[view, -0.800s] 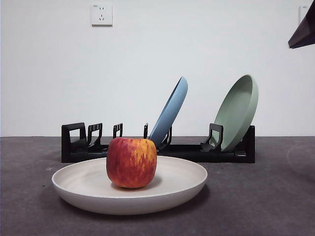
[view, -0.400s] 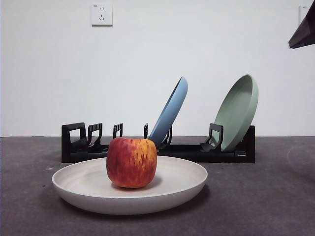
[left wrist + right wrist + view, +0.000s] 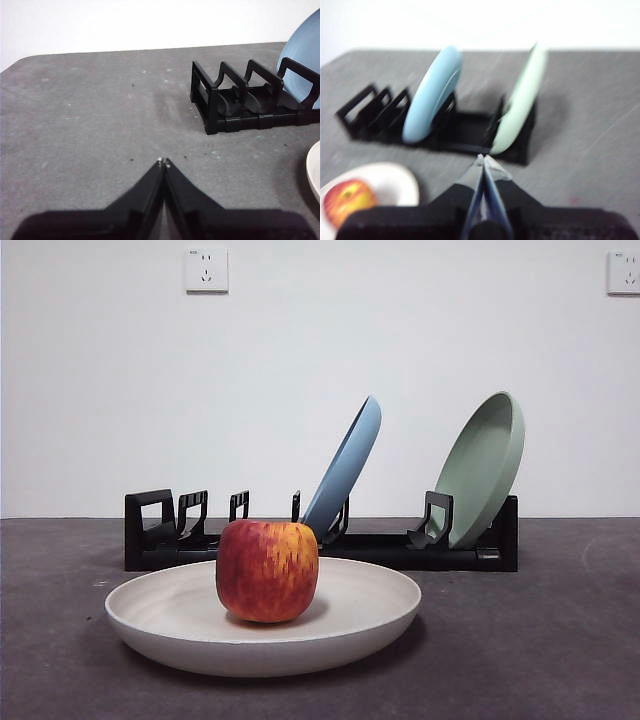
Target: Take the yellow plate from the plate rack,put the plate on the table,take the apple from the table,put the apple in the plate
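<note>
Red-and-yellow apple (image 3: 267, 570) sits upright in the middle of the yellow plate (image 3: 370, 615), which lies flat on the desk (image 3: 520, 640) before the plate rack (image 3: 150, 535). Both the left gripper (image 3: 163, 161) and right gripper (image 3: 482, 158), apparently closed and empty in blur, hang well apart from it.

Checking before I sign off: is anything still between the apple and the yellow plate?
Nothing visible. The apple already sits in the yellow plate on the table, in front of the plate rack. Neither gripper is near it.
</note>
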`<control>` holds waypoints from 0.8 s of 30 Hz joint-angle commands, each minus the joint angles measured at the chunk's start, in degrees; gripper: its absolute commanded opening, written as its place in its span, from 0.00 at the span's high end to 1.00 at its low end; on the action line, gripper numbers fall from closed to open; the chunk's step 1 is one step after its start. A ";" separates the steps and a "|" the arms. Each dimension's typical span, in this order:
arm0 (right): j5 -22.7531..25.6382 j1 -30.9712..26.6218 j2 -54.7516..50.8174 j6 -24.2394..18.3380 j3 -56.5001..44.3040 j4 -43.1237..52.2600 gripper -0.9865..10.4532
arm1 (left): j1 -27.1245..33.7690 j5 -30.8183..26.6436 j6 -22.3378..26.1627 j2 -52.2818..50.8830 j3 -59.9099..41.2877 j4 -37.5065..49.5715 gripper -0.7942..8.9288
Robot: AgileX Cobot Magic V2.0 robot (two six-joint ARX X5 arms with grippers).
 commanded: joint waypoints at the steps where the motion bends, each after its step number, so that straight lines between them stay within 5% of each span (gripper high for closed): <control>1: 0.00 -4.63 -5.16 -1.66 -3.34 0.11 0.91 | 0.15 -0.07 -0.42 -0.15 -0.76 -0.02 0.92; 9: -0.09 -14.49 -18.32 -1.84 -16.98 10.08 0.91 | 0.15 -0.07 -0.42 -0.15 -0.76 -0.02 0.92; 24: -1.55 -15.21 -25.20 1.11 -30.36 13.35 0.91 | 0.15 -0.07 -0.39 -0.15 -0.76 0.00 0.92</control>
